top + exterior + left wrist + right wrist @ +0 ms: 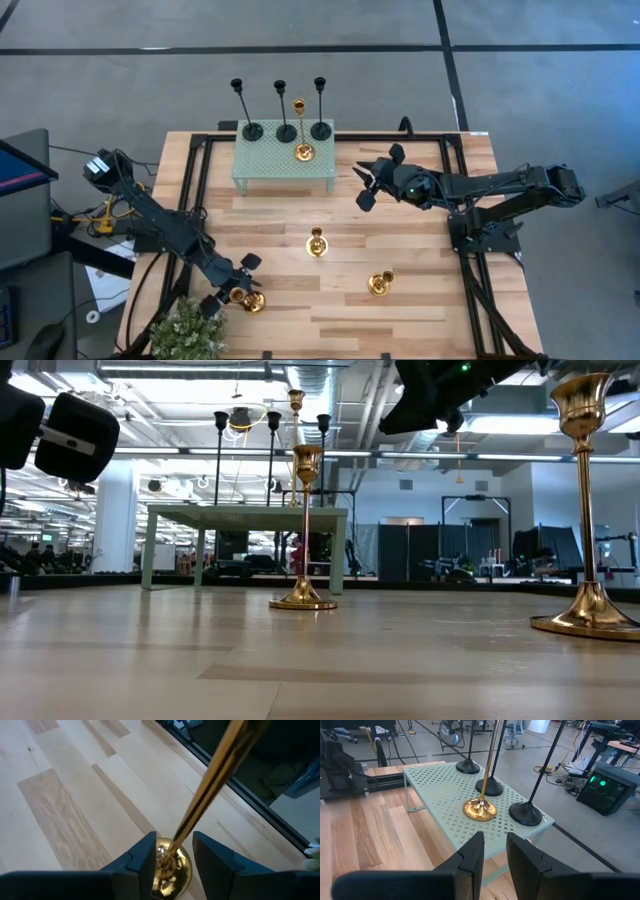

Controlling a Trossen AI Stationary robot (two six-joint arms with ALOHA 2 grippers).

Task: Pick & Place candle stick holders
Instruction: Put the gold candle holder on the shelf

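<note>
Three black candle stick holders (285, 112) and a gold one (302, 130) stand on a pale green perforated stand (285, 160) at the table's far middle. Two gold holders (316, 242) (380, 283) stand upright on their round bases on the wood. A third gold holder (200, 795) stands near the table's near left corner. My left gripper (172, 857) is open, with a finger on each side of this holder's stem, well above the base. My right gripper (495, 852) hovers right of the stand, slightly open and with nothing in it. My left gripper has its fingers on either side of the gold holder's stem around the middle, coming slanting down from the table's left. One finger (147, 857) lies close to the stem. I cannot tell whether it touches. The holder stands on its base on the table.
A small green plant (185, 330) sits at the near left corner, just beside the left gripper. Black frame rails (190, 200) run along the table's left and right sides. Open wood lies between the two middle gold holders and the stand.
</note>
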